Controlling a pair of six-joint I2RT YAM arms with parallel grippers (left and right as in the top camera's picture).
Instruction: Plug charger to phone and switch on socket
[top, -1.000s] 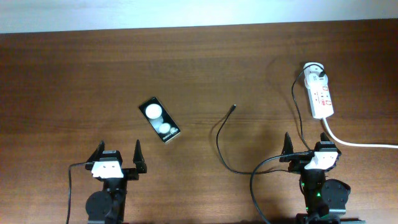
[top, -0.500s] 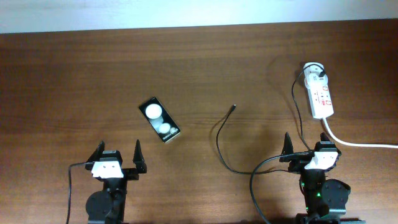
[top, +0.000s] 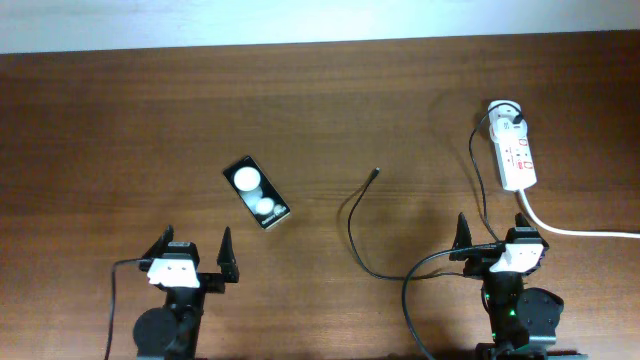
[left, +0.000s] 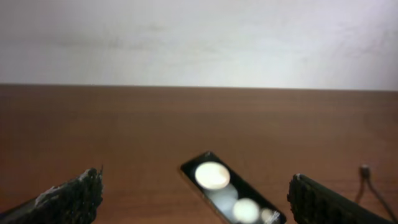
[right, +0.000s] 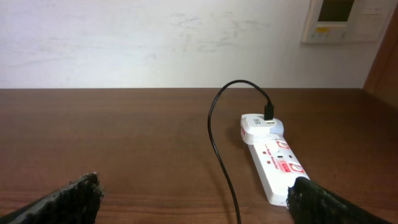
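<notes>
The black phone (top: 257, 192) lies at an angle left of centre, its two white round patches up; it also shows in the left wrist view (left: 231, 195). The charger, a thin black cable (top: 352, 225), curves across the table, and its connector tip (top: 375, 172) lies free right of the phone. The cable's other end is plugged into the far end of the white socket strip (top: 513, 146), which the right wrist view also shows (right: 272, 155). My left gripper (top: 194, 253) is open and empty, just short of the phone. My right gripper (top: 498, 237) is open and empty, just short of the socket.
A thick white cord (top: 575, 228) runs from the socket off the right edge. A black cable (top: 410, 295) trails past the right arm's base. A pale wall borders the table's far edge (top: 300, 46). A wall panel (right: 348, 18) shows at upper right.
My left gripper has barely moved. The right arm, phone, charger and socket have not moved.
</notes>
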